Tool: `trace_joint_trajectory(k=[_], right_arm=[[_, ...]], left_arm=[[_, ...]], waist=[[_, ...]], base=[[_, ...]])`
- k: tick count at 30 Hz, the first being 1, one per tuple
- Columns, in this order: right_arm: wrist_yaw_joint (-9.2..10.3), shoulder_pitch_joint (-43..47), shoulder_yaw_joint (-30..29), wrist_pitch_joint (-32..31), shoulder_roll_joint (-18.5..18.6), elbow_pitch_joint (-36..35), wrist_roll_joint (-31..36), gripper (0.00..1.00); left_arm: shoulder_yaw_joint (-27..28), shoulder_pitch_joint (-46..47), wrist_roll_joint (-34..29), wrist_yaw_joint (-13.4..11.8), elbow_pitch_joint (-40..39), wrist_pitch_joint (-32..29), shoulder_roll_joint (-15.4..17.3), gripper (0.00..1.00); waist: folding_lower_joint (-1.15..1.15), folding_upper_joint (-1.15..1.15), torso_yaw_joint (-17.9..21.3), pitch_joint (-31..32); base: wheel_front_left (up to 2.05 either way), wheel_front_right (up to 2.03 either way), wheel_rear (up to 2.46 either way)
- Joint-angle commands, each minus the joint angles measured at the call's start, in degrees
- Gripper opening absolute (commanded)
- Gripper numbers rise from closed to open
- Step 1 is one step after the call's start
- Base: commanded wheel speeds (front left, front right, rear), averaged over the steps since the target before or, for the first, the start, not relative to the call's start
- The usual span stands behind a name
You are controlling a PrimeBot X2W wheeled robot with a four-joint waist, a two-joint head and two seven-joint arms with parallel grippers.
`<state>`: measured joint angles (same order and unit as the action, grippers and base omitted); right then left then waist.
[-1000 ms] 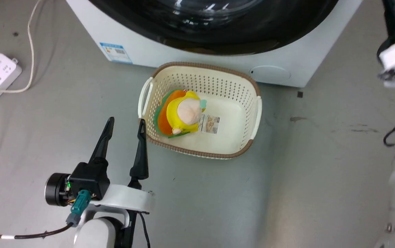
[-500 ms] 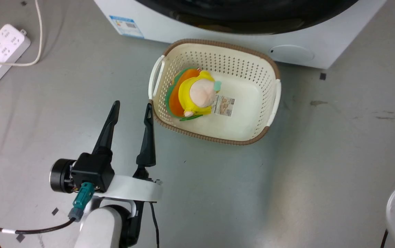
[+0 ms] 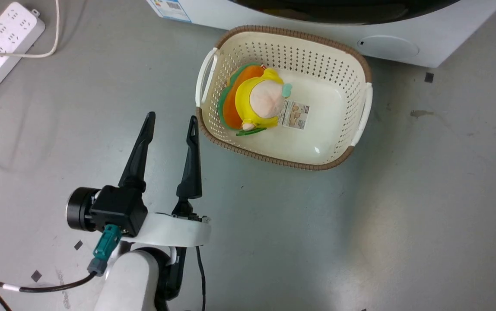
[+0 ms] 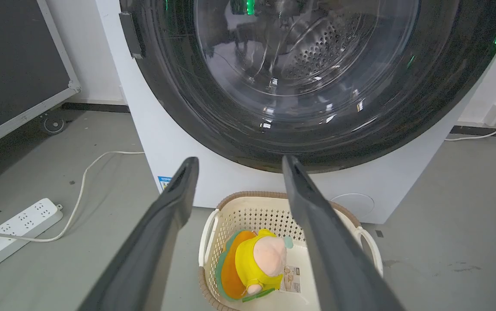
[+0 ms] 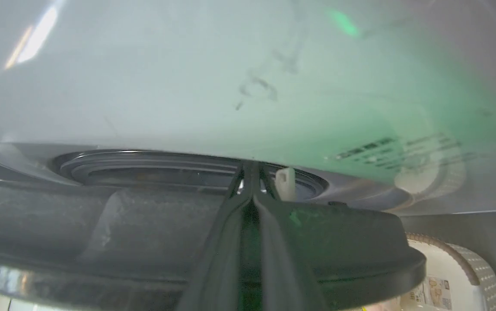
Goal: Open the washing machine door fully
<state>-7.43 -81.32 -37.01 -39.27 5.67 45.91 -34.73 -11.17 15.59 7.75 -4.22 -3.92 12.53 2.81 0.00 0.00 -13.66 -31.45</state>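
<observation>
Careful: your right gripper [image 5: 251, 169], pressed together, tips in gap behind round glossy black washing machine door [image 5: 101, 224]; slick rim could shed them mid-pull.

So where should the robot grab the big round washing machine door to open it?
Grab the washing machine door by its rim on the right, opposite the hinge. The face is smooth, bulging glass with nothing to pinch. It stands ajar, so fingers can slip behind the rim from the right, where the right gripper is.

Glossy black door [image 4: 304, 65], perforated plastic basket [image 3: 300, 54]
</observation>
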Motion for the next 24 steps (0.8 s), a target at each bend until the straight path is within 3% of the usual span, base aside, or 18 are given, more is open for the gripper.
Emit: trace_joint_trajectory(k=[1, 16, 24], right_arm=[[-0.06, -2.2, -1.1, -2.0, -0.2, 1.9, -0.2, 0.0], [-0.06, 3.5, -6.6, -14.7, -1.9, 2.1, -3.6, 0.0], [-0.06, 17.8, -1.4, -19.0, -2.8, -0.2, -11.0, 0.0]], left_arm=[[-0.5, 1.1, 0.4, -0.5, -0.3, 0.7, 0.1, 1.0], [-2.2, -0.2, -0.7, -0.5, 2.3, 2.5, 0.1, 1.0], [-3.6, -5.1, -0.5, 0.5, 6.6, 2.5, 0.1, 1.0]], waist=[[0.0, 0.0, -0.3, -0.3], [0.0, 0.0, 0.5, 6.0], [0.0, 0.0, 1.7, 14.5]], base=[[0.0, 0.0, 0.0], [0.0, 0.0, 0.0], [0.0, 0.0, 0.0]])
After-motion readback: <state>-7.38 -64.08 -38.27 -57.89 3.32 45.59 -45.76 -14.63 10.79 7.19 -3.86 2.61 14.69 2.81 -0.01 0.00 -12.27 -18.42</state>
